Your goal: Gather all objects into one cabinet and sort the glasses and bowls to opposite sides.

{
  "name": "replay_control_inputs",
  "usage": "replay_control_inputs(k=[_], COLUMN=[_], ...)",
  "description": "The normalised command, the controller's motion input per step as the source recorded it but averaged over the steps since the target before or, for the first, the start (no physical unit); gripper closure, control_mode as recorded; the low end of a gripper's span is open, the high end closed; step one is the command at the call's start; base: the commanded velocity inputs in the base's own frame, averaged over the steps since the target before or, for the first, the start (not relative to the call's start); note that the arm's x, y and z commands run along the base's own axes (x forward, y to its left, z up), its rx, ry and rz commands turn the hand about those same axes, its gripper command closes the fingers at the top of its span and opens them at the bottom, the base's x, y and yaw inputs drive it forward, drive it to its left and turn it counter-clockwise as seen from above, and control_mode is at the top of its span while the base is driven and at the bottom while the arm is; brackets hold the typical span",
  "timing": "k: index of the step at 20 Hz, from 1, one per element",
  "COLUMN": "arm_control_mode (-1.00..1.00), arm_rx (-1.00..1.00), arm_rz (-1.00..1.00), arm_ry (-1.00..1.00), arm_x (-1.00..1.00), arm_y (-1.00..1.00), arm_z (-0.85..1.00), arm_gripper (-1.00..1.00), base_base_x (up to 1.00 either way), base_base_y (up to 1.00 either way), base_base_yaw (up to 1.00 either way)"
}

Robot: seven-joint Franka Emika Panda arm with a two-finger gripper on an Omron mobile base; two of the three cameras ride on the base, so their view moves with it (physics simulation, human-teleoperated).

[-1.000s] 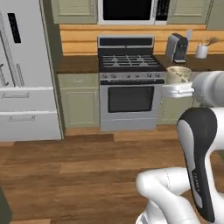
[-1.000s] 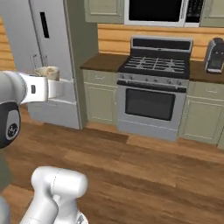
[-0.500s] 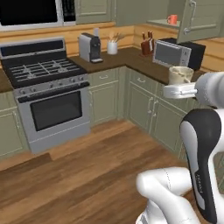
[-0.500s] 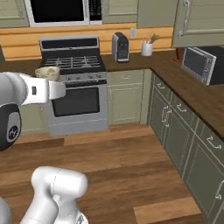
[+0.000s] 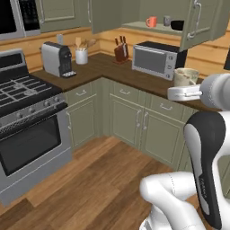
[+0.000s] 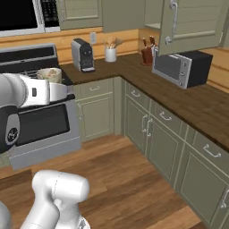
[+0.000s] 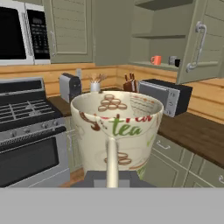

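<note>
End effector [image 7: 112, 175] clamped on cream cup [image 7: 116, 131] — orange-red mug [image 5: 151, 21], grey mug [image 5: 167, 20], black bowl [image 5: 178, 24] on cabinet shelf [image 5: 152, 29]

Home kitchen, gas stove [image 5: 22, 96], microwave [image 5: 157, 59], green cabinets [image 6: 147, 129], wooden counter [image 6: 188, 100]

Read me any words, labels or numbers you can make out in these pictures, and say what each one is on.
"tea": in green on the side of the cream cup held in the gripper.
Red lettering above it on the cup: cut off, unreadable.
Microwave control panel: markings too small to read.
</note>
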Motion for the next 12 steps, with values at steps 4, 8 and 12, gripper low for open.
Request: replay_control_inputs(k=[4,8,12], arm_control_mode=[1.0,1.0,1.0], arm_rx=[0.0,0.0,0.0], arm_rz=[0.0,0.0,0.0], arm_ry=[0.0,0.0,0.0], arm_x=[0.0,0.0,0.0], arm_y=[0.0,0.0,0.0], arm_z=[0.0,0.0,0.0], arm_gripper=[1.0,1.0,1.0], base_base_x=[1.0,1.0,1.0], base_base_y=[0.94,0.9,0.85], base_base_yaw=[-0.47,-0.46,-0.45])
